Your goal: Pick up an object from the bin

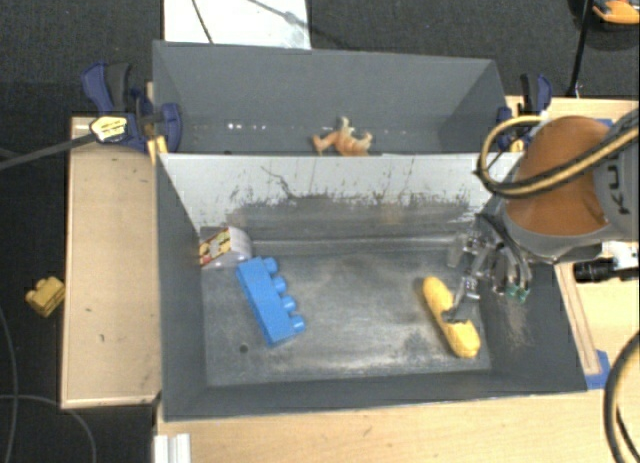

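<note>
The yellow thing lies flat on the bin floor, directly beneath the pincer and reaching out past it. Its long axis runs on a slant: one rounded end points away to the pincer's far-left side, the other toward the near wall just below the pincer. It is an elongated, slightly bent, banana-like piece, bright yellow and thicker at the nearer end. The pincer hangs low over its middle, but whether it is open or closed on the piece cannot be told. A blue studded brick lies well apart, off toward the view's left.
</note>
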Robot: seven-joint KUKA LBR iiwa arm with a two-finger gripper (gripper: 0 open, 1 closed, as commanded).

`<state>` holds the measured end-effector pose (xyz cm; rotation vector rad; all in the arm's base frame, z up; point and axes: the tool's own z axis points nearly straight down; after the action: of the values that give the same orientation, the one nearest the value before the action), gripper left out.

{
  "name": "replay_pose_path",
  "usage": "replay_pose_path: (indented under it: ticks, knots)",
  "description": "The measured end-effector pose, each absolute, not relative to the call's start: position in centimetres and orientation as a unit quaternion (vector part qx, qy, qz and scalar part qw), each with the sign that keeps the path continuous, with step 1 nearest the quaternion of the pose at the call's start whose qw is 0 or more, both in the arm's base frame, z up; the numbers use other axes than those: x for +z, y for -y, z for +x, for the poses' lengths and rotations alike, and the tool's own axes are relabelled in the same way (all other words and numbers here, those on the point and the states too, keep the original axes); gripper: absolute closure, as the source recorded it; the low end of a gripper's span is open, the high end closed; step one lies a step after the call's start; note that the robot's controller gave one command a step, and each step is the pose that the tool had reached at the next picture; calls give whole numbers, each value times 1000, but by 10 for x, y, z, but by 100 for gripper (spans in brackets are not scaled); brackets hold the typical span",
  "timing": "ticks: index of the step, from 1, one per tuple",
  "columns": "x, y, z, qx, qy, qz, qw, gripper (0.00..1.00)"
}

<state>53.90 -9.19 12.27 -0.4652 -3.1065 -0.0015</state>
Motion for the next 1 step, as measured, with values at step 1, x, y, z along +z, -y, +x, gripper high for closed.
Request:
replay_pose_path:
  ticks: [1]
  knots:
    - [128,88,524,0,993,-121,-1,0]
